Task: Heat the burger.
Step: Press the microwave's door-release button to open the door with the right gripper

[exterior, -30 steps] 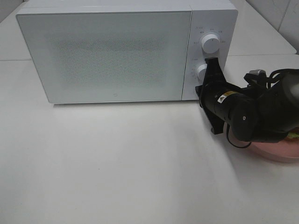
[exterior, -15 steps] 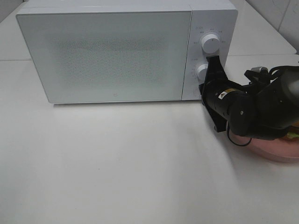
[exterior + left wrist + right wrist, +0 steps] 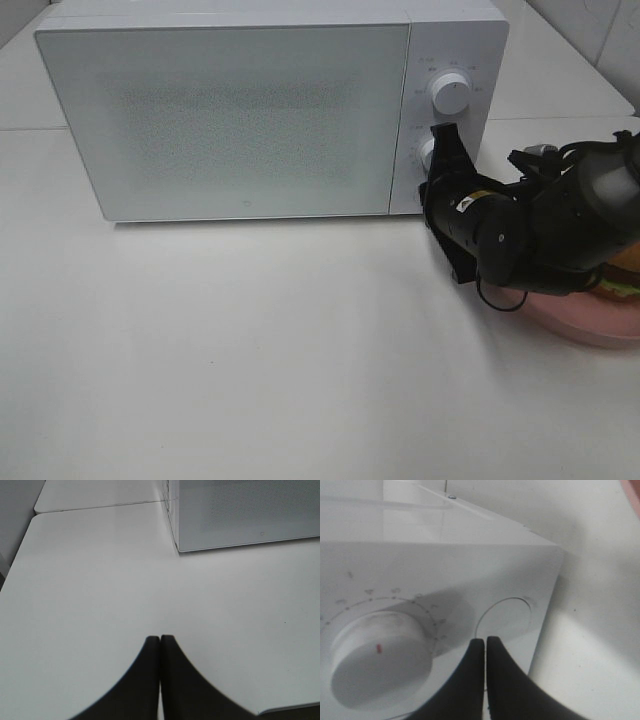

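Observation:
The burger (image 3: 627, 274) is mostly hidden behind my right arm; only a sliver of bun and lettuce shows on the pink plate (image 3: 592, 321) at the right edge. The white microwave (image 3: 240, 120) has its door closed. My right gripper (image 3: 443, 136) is shut and empty, its tips at the control panel by the lower knob (image 3: 429, 153). In the right wrist view the shut tips (image 3: 485, 642) sit just below a round button outline (image 3: 505, 618), beside the lower knob (image 3: 379, 661). My left gripper (image 3: 160, 639) is shut and empty above the bare table.
The upper knob (image 3: 450, 92) sits above my right gripper. The white table (image 3: 250, 350) stretches in front of the microwave. The microwave's front corner (image 3: 178, 547) shows ahead in the left wrist view. A tiled wall stands at the back right.
My right gripper has shifted slightly left and closer to the panel by the lower knob. A little more of the burger shows at the right edge. The left arm has not moved.

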